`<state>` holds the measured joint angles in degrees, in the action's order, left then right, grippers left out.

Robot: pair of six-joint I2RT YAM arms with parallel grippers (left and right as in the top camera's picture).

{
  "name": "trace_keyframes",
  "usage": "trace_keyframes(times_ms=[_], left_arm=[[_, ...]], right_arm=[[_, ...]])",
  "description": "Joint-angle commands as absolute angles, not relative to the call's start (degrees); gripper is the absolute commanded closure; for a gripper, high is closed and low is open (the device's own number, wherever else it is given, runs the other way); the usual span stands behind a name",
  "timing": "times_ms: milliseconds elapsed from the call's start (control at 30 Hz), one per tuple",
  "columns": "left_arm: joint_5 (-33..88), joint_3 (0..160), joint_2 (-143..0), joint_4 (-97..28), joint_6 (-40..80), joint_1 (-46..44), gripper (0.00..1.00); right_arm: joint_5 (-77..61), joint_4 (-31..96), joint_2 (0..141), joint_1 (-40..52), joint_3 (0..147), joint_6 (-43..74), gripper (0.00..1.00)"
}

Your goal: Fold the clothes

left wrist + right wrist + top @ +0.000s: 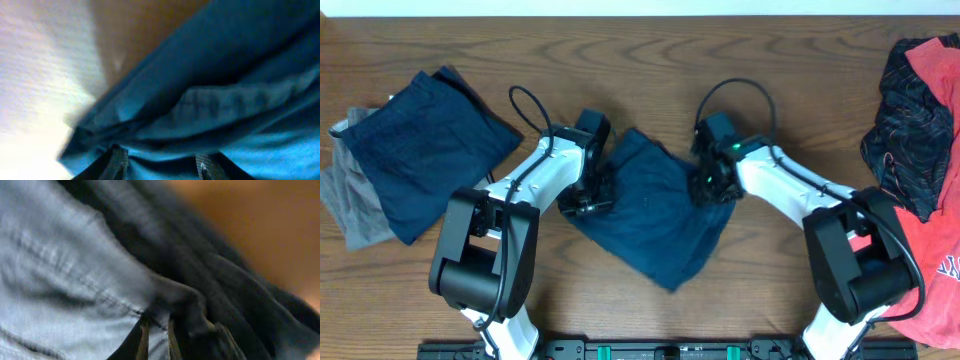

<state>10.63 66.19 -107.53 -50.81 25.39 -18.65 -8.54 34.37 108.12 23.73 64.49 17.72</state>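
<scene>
Navy shorts [650,225] lie at the centre of the wooden table [770,290], open wood off their hems. The wrist views show your fingers: right gripper [157,340] pinched narrowly on a fold, left gripper [160,164] apart amid cloth, hold unclear.

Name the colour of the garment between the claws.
The garment is dark navy; best seen overhead.

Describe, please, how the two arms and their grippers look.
The left arm and right arm: white link shells between bulky black joints. A black cable loops over each wrist; a green light shows on the right one. The left gripper and right gripper are black.
</scene>
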Motion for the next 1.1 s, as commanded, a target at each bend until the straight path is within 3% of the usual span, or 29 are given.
trace_keyframes(times_ms=[0,200,233,267,333,367,467,667,1067], left_arm=[[17.1,64.8,-107.6,-54.1,23.7,-18.3,0.55],[18.2,64.9,-97.7,-52.2,22.3,-18.1,0.52],[16.7,64.9,-95.7,-50.2,22.0,-18.1,0.47],[14.5,64.9,-94.2,-48.2,21.9,-18.1,0.3],[11.6,64.9,-92.0,-43.8,20.9,-18.1,0.06],[11.4,64.9,-91.6,-41.7,19.8,-18.1,0.03],[11.5,64.8,-92.2,-36.4,15.7,-18.1,0.02],[21.8,64.8,-99.6,-30.0,9.1,-18.1,0.02],[34.3,64.8,-111.7,-23.0,8.6,-20.6,0.02]], right_arm=[[3.5,32.4,110.7,18.9,64.5,13.9,0.83],[1.2,33.0,110.7,18.2,67.2,12.8,0.77],[1.1,33.1,110.7,18.3,67.2,12.8,0.76],[1.0,33.2,110.7,18.4,67.2,12.8,0.76],[1.0,33.7,110.7,18.5,67.2,12.8,0.75],[1.0,33.9,110.7,18.5,67.2,12.8,0.74],[1.0,34.4,110.7,18.5,67.2,12.8,0.66],[1.0,35.4,110.7,18.5,67.2,12.8,0.6],[-0.5,35.6,110.7,18.5,67.2,13.2,0.58]])
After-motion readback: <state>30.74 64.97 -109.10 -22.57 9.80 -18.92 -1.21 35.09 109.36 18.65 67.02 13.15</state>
